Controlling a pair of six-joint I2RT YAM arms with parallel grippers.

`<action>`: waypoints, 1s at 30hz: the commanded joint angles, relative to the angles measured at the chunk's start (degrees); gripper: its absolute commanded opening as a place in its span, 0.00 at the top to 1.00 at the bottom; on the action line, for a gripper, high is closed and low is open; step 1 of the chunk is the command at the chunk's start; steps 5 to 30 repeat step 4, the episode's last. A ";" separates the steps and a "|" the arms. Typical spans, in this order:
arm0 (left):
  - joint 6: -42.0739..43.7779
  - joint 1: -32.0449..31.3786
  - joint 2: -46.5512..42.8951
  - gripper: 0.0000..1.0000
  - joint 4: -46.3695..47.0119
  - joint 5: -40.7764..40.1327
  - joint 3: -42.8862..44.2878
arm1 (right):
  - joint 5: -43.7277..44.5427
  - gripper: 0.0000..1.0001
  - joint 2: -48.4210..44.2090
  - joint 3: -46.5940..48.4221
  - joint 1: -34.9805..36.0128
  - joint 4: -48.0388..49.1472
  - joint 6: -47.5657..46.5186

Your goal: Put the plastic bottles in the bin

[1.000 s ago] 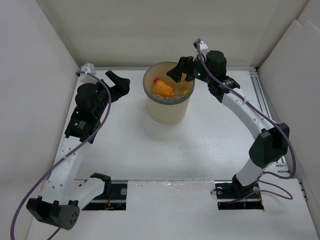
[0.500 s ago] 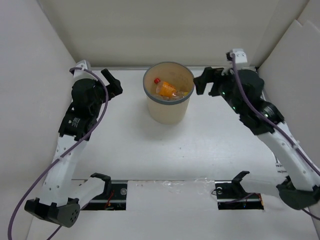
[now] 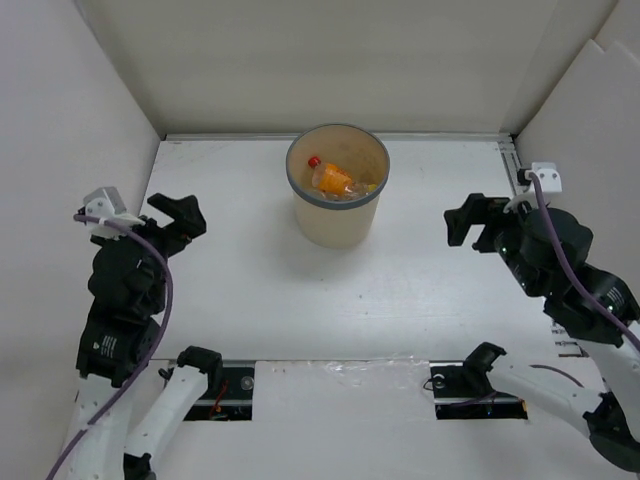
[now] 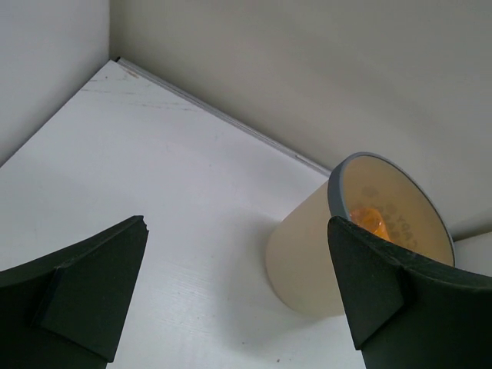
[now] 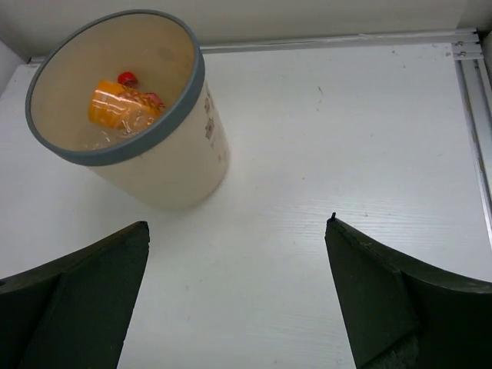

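Both the left jaws and the right jaws stand wide and hold nothing, each out to its own side of the desk (image 3: pixel 330 310) and well apart from the bin (image 3: pixel 335 222). Inside the bin we see the plastic bottles (image 3: pixel 338 182) heaped, a short orange one with a red cap (image 3: pixel 313 161) beside it; how many lie there we cannot count. No bottle shows on the desk, so we judge the dropping step done and the task at its end. Next we need only park both arms, or check the bin's contents.
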 commanded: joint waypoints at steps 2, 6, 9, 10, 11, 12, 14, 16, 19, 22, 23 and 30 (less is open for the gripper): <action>-1.13 -0.07 -2.02 0.00 0.65 -3.28 -4.68 | 2.37 0.00 -3.85 -0.65 0.64 -2.33 1.11; -1.66 -0.07 -2.03 0.00 1.17 -3.90 -6.27 | 2.37 0.00 -3.86 -0.65 0.64 -2.33 1.11; -1.66 -0.07 -2.03 0.00 1.17 -3.90 -6.27 | 2.37 0.00 -3.86 -0.65 0.64 -2.33 1.11; -1.66 -0.07 -2.03 0.00 1.17 -3.90 -6.27 | 2.37 0.00 -3.86 -0.65 0.64 -2.33 1.11; -1.66 -0.07 -2.03 0.00 1.17 -3.90 -6.27 | 2.37 0.00 -3.86 -0.65 0.64 -2.33 1.11; -1.66 -0.07 -2.03 0.00 1.17 -3.90 -6.27 | 2.37 0.00 -3.86 -0.65 0.64 -2.33 1.11; -1.66 -0.07 -2.03 0.00 1.17 -3.90 -6.27 | 2.37 0.00 -3.86 -0.65 0.64 -2.33 1.11; -1.66 -0.07 -2.03 0.00 1.17 -3.90 -6.27 | 2.37 0.00 -3.86 -0.65 0.64 -2.33 1.11; -1.66 -0.07 -2.03 0.00 1.17 -3.90 -6.27 | 2.37 0.00 -3.86 -0.65 0.64 -2.33 1.11; -1.66 -0.07 -2.03 0.00 1.17 -3.90 -6.27 | 2.37 0.00 -3.86 -0.65 0.64 -2.33 1.11; -1.66 -0.07 -2.03 0.00 1.17 -3.90 -6.27 | 2.37 0.00 -3.86 -0.65 0.64 -2.33 1.11; -1.66 -0.07 -2.03 0.00 1.17 -3.90 -6.27 | 2.37 0.00 -3.86 -0.65 0.64 -2.33 1.11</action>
